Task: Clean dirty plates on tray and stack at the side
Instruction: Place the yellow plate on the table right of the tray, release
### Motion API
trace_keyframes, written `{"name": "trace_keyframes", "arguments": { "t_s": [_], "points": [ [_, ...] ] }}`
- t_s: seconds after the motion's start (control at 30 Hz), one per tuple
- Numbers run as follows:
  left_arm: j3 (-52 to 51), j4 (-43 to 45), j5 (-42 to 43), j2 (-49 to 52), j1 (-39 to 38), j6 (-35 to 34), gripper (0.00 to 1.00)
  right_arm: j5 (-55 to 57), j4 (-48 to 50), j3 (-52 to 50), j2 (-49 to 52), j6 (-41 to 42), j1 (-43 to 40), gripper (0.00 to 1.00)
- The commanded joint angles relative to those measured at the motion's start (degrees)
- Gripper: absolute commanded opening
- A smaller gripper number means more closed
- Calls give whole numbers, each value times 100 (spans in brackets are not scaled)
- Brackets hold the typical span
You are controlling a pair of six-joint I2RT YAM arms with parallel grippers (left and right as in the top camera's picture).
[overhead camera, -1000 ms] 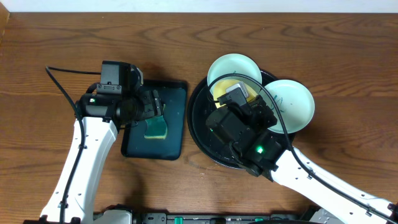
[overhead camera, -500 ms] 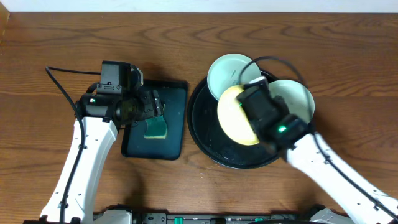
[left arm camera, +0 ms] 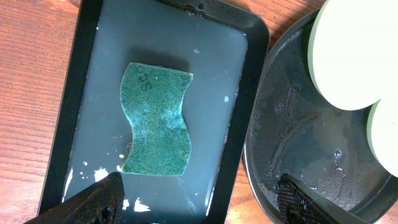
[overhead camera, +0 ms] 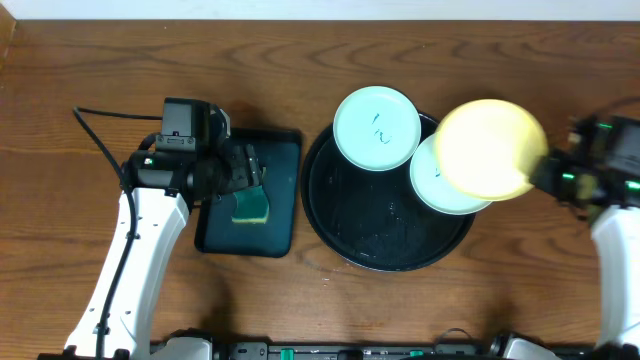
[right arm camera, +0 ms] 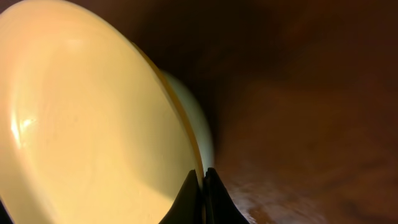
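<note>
Right gripper (right arm camera: 203, 190): pinching rim of yellow plate (overhead camera: 490, 148), held over right edge of round tray (overhead camera: 345, 225), overlapping near mint plate (overhead camera: 432, 190). Far mint plate (overhead camera: 376, 128), blue scribble, at tray's far rim. Left gripper (left arm camera: 196, 199): spread above sponge (left arm camera: 155, 118) in rectangular tray (left arm camera: 211, 68) on counter (overhead camera: 300, 60).

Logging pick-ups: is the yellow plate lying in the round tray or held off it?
Held up: the right gripper pinches the yellow plate by its rim, above a mint plate and the round tray's right edge.
</note>
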Motion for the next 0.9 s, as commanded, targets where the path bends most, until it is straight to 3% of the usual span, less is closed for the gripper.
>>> {"name": "trace_keyframes", "arguments": {
  "t_s": [0.0, 0.23, 0.57, 0.63, 0.73, 0.87],
  "points": [
    [120, -13, 52, -15, 20, 33, 79, -713, 2, 101, 229, 442, -925, 1],
    [120, -13, 52, -15, 20, 33, 79, 33, 87, 101, 807, 1054, -2168, 1],
    [120, -13, 50, -15, 20, 33, 79, 785, -48, 92, 1781, 859, -2286, 2],
    [120, -13, 52, -15, 20, 33, 79, 782, -4, 92, 1869, 859, -2284, 7],
    [120, -11, 50, -15, 20, 33, 79, 542, 170, 92, 1829, 815, -2280, 31],
    [120, -11, 52, -15, 20, 35, 79, -1305, 411, 92, 1539, 133, -2240, 45]
  ]
}}
